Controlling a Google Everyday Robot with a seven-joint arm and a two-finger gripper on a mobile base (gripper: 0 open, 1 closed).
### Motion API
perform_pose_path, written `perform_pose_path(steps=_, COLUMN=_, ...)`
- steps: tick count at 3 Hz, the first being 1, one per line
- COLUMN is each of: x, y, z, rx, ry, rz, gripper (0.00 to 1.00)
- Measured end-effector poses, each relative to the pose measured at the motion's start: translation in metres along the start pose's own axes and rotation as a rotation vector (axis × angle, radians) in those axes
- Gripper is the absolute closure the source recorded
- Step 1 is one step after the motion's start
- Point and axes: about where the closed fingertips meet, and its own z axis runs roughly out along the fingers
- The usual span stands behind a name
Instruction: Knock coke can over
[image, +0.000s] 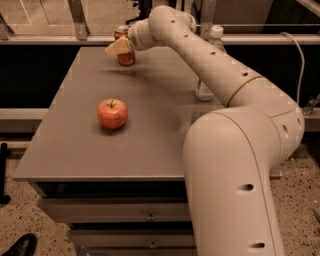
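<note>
The coke can (125, 54) is a small red can with a silver top. It stands upright near the far edge of the grey table (75, 150). My gripper (118, 47) reaches across the table from the right and sits against the can's upper left side, covering part of it. The arm stretches over the right half of the table.
A red-orange apple (112, 113) sits on the table's middle left, nearer than the can. A clear plastic water bottle (206, 89) stands at the right, partly hidden behind my arm. A railing and glass run behind the table's far edge. A dark shoe (19, 245) shows on the floor at bottom left.
</note>
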Motion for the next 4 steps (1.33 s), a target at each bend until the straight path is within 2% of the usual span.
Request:
perform_pose_path(steps=1, x=-0.003, y=0.013, z=0.004, rx=-0.039, ry=-0.042, rz=0.061, gripper=0.38)
perform_pose_path(steps=2, x=-0.004, y=0.021, z=0.002, rx=-0.057, ry=-0.062, rz=0.089, gripper=0.62)
perform_pose_path(steps=3, x=-0.016, y=0.023, z=-0.015, rx=-0.082, ry=-0.084, rz=0.043, gripper=0.93)
perform_pose_path(steps=4, x=-0.028, y=0.023, z=-0.043, rx=-0.145, ry=-0.107, rz=-0.031, gripper=1.00)
